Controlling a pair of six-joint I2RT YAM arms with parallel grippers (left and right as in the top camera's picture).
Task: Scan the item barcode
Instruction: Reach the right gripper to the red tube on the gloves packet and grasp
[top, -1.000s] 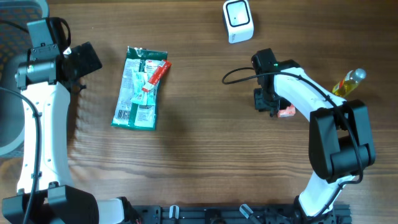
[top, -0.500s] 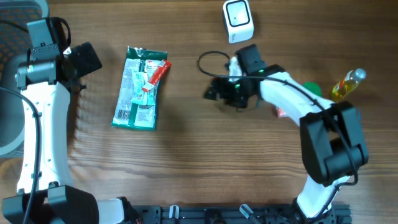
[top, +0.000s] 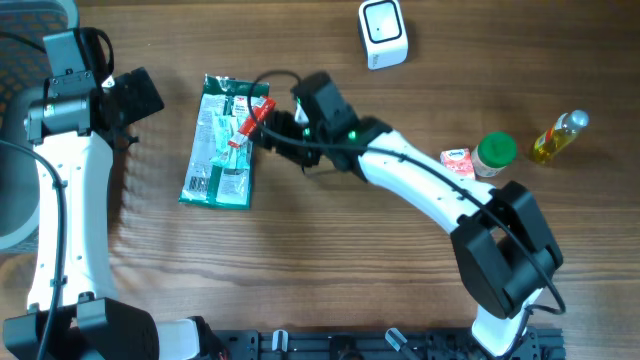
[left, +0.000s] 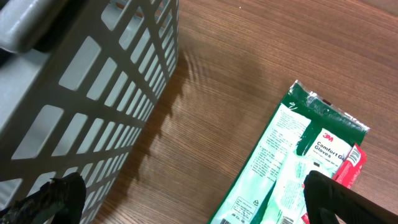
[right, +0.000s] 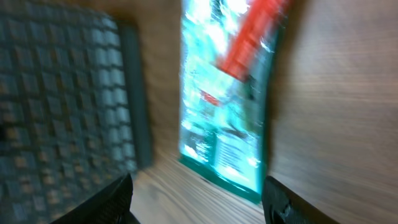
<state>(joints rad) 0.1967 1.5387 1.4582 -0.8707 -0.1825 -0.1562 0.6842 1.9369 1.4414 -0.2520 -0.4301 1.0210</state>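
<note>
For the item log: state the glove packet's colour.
The glove packet is green and white with a separate red packet lying on it, clearest overhead.

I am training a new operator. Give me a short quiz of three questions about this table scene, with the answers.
1. True or false: the left gripper holds the green glove package.
2. What lies right beside the green-lidded jar? A) a small pink box B) the glove package C) nothing, it stands alone.
3. Which gripper is nearer to the package?
Key: 1 false, its jaws are open and empty. 2 A. 3 the right gripper.
</note>
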